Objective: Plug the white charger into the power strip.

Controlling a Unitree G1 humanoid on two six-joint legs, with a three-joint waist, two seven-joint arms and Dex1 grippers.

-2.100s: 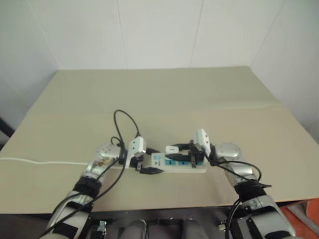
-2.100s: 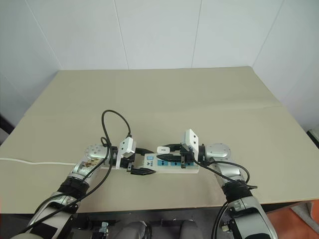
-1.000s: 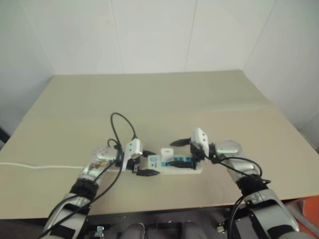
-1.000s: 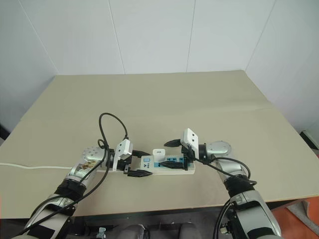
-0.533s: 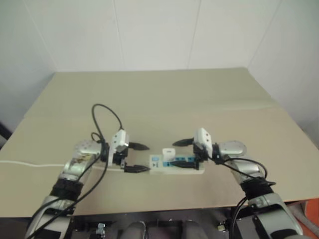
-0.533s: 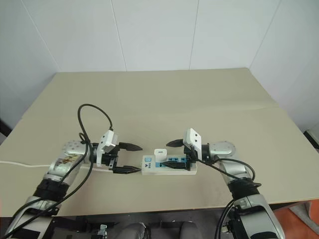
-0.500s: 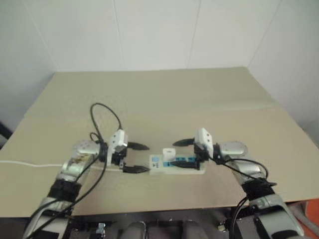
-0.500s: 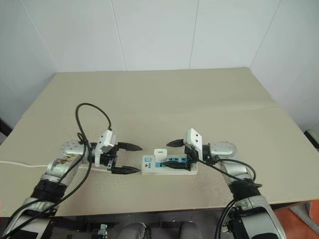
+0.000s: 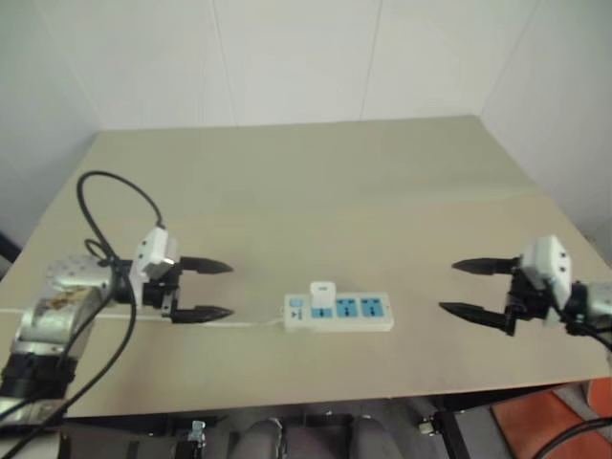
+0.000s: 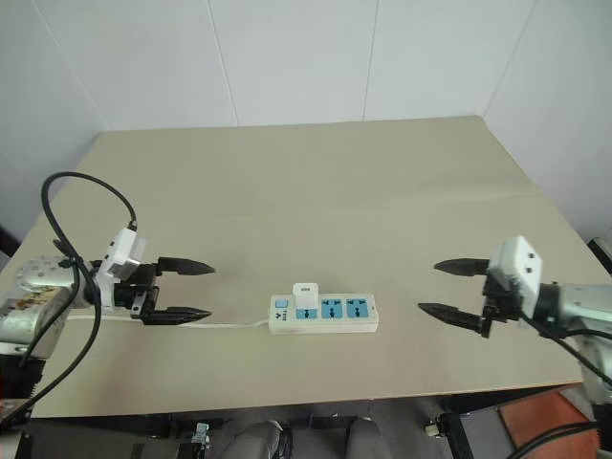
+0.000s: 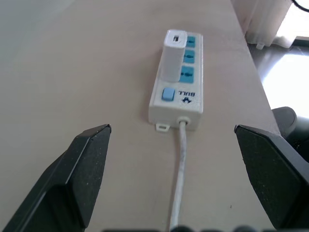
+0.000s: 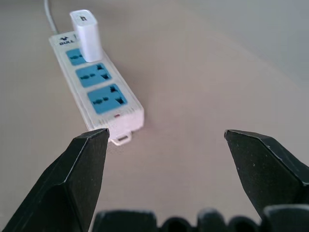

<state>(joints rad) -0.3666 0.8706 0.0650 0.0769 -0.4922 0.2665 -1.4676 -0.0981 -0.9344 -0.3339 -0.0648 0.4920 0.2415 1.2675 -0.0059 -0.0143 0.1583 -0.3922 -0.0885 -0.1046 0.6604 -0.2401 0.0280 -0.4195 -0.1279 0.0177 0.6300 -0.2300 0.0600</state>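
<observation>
White charger (image 10: 306, 295) stands upright in the power strip (image 10: 324, 314), in the blue socket panel next to the switch end, so the plugging looks done to me. I cannot confirm how deep the pins sit, but in the left wrist view the charger body meets the socket face with no gap I can see. The other two panels are free.

The strip lies near the front edge of the worktop (image 10: 316, 182), about in the middle between the left and right edges, and its thin cord (image 10: 229, 324) runs toward the left edge.

You have both arms well apart from the strip. The left end effector (image 10: 180, 290) has its fingers spread wide and holds nothing; it hangs over the cord near the front left corner. The right end effector (image 10: 449, 287) is also spread wide and empty, near the front right corner.

What is left is only to confirm the seating, if you want. Room is generous: the whole back half of the worktop is bare, but watch the cord under your left arm and the near front edge
</observation>
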